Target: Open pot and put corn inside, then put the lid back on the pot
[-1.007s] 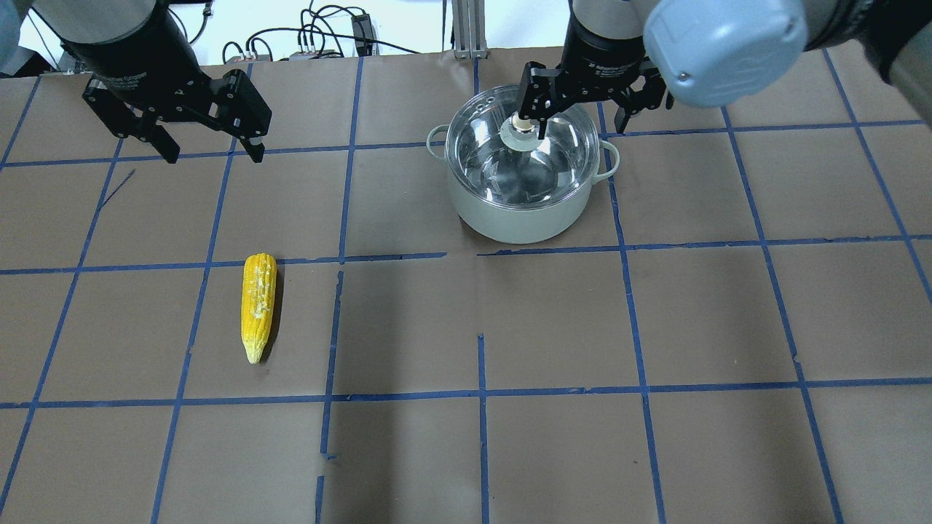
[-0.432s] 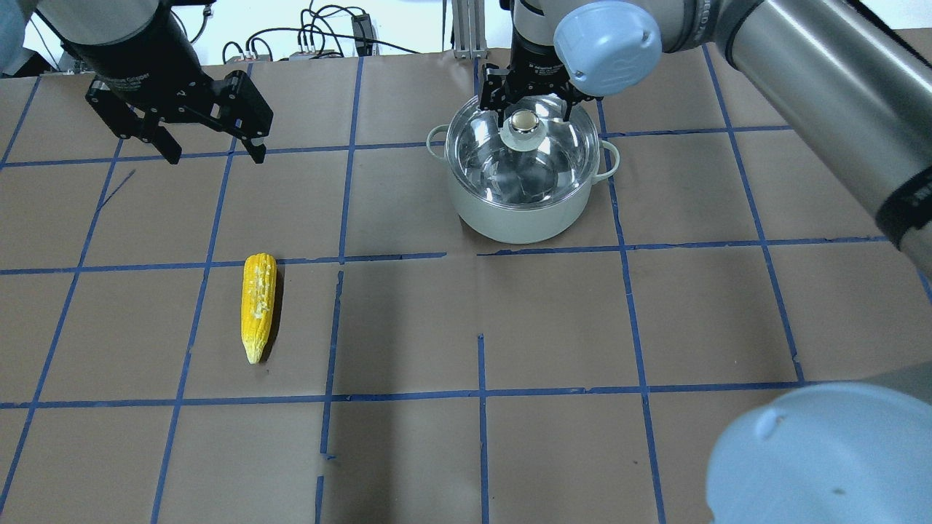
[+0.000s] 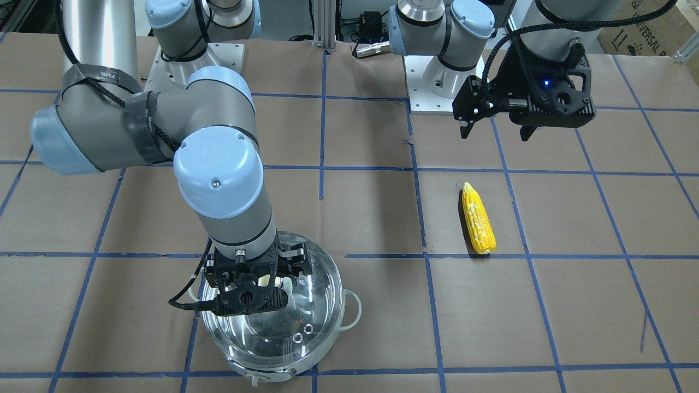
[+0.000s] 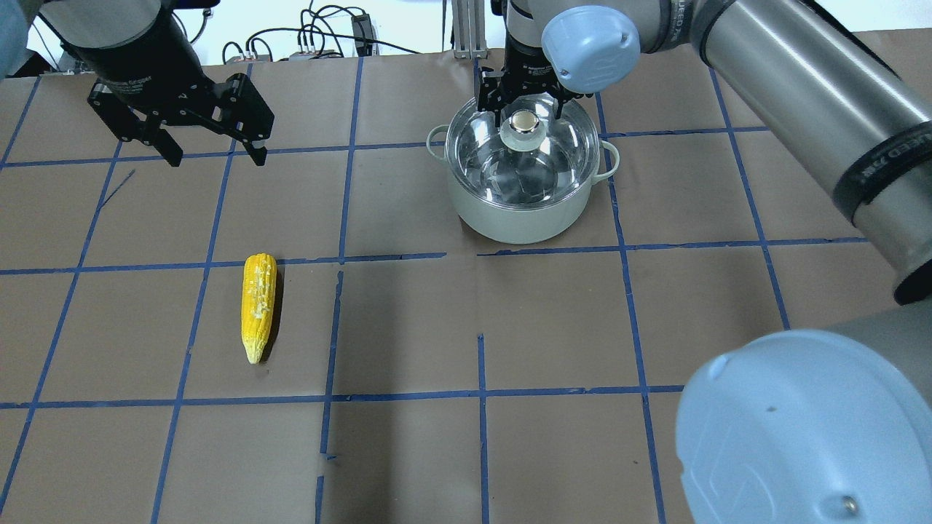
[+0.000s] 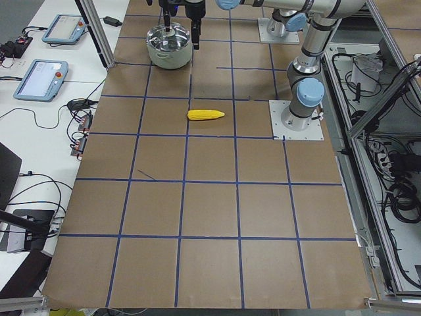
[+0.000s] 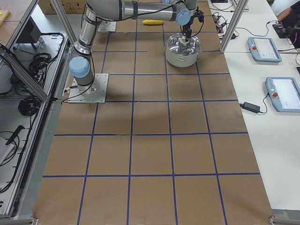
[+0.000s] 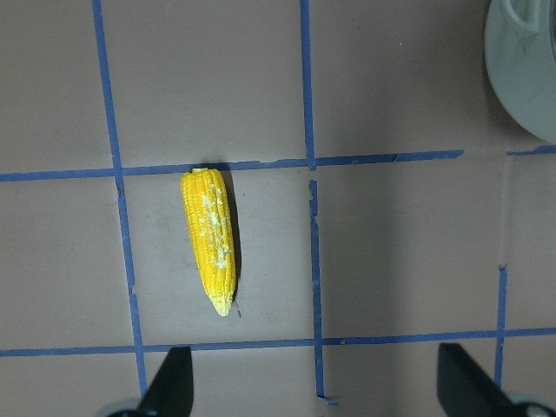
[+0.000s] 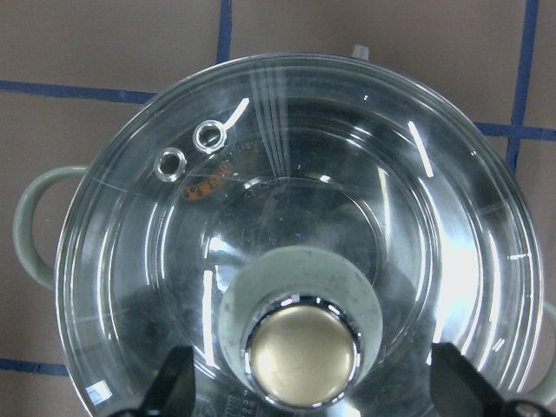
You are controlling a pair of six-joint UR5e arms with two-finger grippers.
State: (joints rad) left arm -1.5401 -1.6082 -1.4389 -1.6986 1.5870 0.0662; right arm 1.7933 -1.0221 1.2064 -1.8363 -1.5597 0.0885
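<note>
OK, lid (image 4: 562, 154) seated on pot (image 4: 510, 218); pot upright on worktop (image 4: 582, 327). Directly over pot: right claw (image 4: 524, 110), spread wide either side of lid's ctr knob (image 4: 523, 124), not gripping it. Well apart from pot, twd left-arm side: corn (image 4: 258, 306), flat on worktop. Also well apart from pot: left claw (image 4: 215, 154), hanging above worktop, spread wide, empty.

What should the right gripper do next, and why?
Probably close the right gripper on the knob, perhaps after easing down a little. It is open, its fingers straddle the knob in the wrist view, the lid sits on the pot, and the corn lies on the table, so the lid has to come off first.
</note>
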